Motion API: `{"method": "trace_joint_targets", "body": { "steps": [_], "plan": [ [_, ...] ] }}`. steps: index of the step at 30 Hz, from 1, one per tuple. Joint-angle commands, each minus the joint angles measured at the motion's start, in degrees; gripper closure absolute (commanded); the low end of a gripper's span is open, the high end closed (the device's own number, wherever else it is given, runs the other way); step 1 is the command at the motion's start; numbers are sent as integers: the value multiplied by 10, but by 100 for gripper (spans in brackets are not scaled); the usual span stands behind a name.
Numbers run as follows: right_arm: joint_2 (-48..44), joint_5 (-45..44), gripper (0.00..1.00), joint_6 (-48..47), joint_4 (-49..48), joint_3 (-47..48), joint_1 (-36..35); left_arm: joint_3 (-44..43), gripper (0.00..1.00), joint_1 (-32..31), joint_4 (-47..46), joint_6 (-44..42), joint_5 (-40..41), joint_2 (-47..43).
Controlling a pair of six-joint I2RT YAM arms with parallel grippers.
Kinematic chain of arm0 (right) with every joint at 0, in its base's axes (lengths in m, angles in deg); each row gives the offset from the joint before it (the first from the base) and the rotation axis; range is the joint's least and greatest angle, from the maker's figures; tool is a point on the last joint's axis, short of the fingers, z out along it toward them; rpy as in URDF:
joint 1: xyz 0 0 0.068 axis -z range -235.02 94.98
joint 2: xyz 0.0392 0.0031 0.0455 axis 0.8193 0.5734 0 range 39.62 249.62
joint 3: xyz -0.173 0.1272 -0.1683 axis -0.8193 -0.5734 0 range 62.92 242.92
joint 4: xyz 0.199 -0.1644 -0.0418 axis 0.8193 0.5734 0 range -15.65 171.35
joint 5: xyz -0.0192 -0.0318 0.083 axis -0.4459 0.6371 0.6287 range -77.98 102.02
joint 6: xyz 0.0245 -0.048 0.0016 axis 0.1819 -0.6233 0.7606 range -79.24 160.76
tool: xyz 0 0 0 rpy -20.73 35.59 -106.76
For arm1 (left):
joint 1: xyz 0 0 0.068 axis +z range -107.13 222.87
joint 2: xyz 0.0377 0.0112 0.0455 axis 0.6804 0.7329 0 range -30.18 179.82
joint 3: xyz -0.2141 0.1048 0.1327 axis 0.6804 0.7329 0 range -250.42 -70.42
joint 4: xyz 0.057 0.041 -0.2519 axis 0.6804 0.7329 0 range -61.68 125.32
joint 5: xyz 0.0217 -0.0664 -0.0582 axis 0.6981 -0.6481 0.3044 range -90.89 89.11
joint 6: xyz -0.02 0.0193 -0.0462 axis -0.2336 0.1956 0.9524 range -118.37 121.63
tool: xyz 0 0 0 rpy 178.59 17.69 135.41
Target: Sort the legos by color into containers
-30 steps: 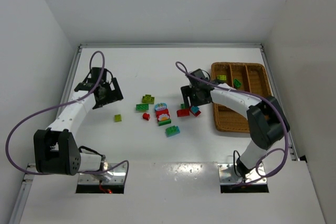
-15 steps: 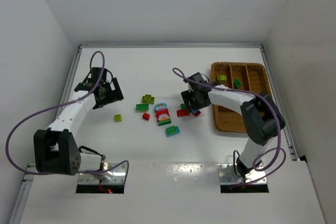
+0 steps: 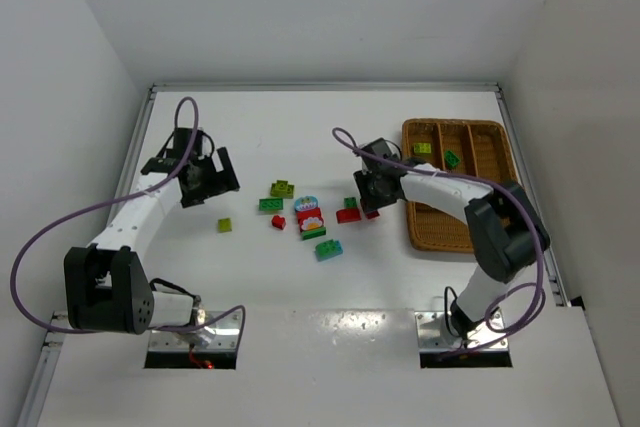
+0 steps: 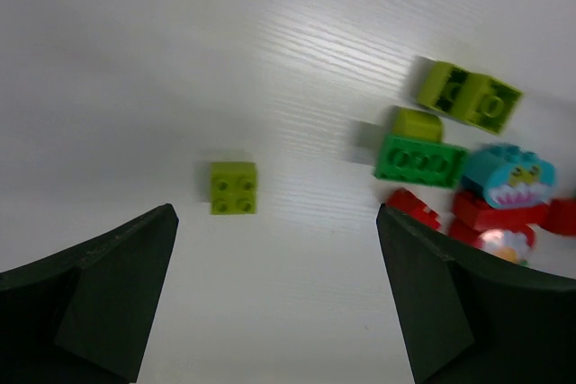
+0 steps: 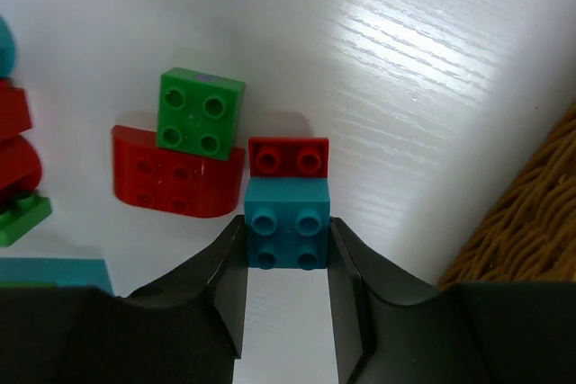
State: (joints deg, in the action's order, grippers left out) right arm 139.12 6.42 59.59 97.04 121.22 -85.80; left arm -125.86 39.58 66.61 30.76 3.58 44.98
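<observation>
Right wrist view: right gripper (image 5: pixel 286 249) clamped on teal brick (image 5: pixel 286 222), small red brick (image 5: pixel 288 156) touching its far edge. Green brick (image 5: pixel 200 113) sits against rounded red brick (image 5: pixel 175 182) just beside, wicker tray (image 5: pixel 522 213) at right. Top view hides that grip, but shows lime piece (image 3: pixel 424 148) and green piece (image 3: pixel 452 158) in neighbouring tray compartments. Left wrist view: left gripper (image 4: pixel 274 213) fingers wide apart, holding nothing, over lone lime brick (image 4: pixel 233 187) on table (image 4: pixel 135 60).

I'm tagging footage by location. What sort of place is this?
Likely a robot lab cell: bare white walls box in the table, two arms are bolted at its edge, the right gripper pinching a teal brick near a wicker tray.
</observation>
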Motion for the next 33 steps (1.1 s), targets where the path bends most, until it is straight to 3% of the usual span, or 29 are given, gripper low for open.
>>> {"method": "trace_joint_targets", "body": {
  "steps": [1, 2, 3, 8, 9, 12, 17, 23, 28, 33],
  "plan": [
    [-77, 12, 85, 18, -3, 2, 9, 1, 0, -1, -45, -13, -178, -18],
    [-91, 23, 85, 18, 6, 2, 9, 27, 0, -13, -112, -3, -304, -36],
    [-107, 38, 85, 18, 6, -3, 9, 35, 0, -22, -147, 5, -350, -41],
    [-248, 291, 85, 45, -54, -62, 58, 48, 0, -95, -277, 2, -527, -35],
    [-263, 363, 85, 54, -68, -69, 65, 53, 0, -102, -294, 2, -586, -30],
    [-280, 489, 85, 89, -116, -93, 82, 59, 0, -128, -323, -6, -654, -30],
    [-280, 616, 85, 154, -228, -130, 87, 64, 0, -152, -363, -30, -710, -30],
    [-268, 652, 84, 200, -288, -130, 77, 42, 0, -180, -351, -61, -739, -6],
    [-263, 675, 84, 212, -308, -120, 77, 14, 0, -207, -281, -114, -725, 19],
    [-245, 686, 84, 206, -303, -101, 52, -5, 3, -225, -281, -115, -736, 37]
  ]
}}
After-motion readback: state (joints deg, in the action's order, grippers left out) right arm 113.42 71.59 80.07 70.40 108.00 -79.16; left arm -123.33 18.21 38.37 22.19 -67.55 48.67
